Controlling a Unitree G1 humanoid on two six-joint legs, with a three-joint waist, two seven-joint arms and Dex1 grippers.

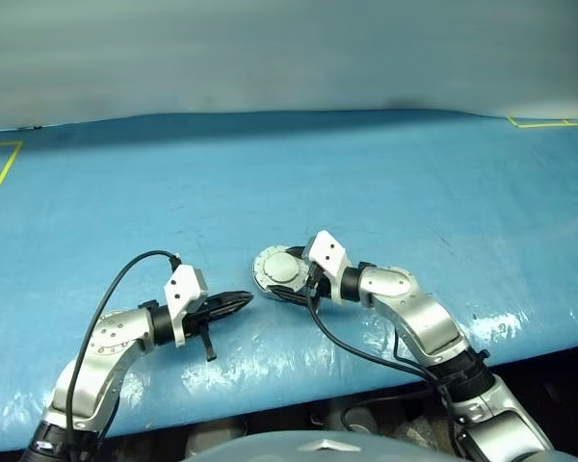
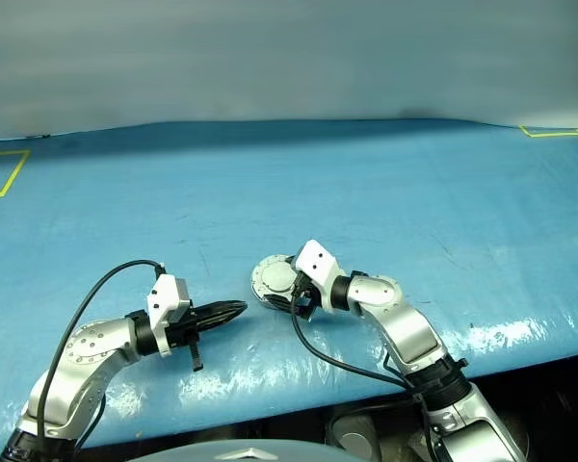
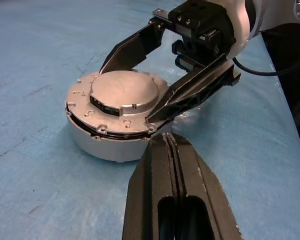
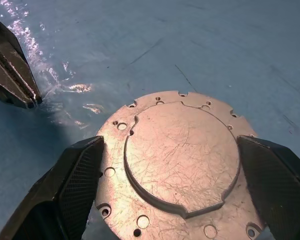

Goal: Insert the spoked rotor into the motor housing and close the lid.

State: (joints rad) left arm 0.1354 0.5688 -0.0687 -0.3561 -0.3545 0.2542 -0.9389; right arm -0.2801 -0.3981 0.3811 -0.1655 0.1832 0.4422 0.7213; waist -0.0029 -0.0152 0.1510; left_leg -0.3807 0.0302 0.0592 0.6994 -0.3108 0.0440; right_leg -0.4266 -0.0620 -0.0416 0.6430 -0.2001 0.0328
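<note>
The motor housing (image 3: 104, 145) sits on the blue table with the lid (image 3: 122, 95) lying flat over it; a thin dark seam runs round the rim. Notches and small holes mark the lid (image 4: 182, 160) around its raised round centre. The spoked rotor is hidden. My right gripper (image 1: 291, 277) is open, one finger (image 4: 75, 185) on each side of the housing, close to its rim. My left gripper (image 1: 241, 301) is shut and holds nothing; its tip (image 3: 171, 141) lies just beside the housing, on its near left.
The blue table cover (image 1: 385, 183) stretches far ahead and to both sides. Yellow tape marks lie at the far left (image 1: 0, 164) and far right (image 1: 549, 122). The front edge of the table (image 1: 270, 409) runs just under my forearms.
</note>
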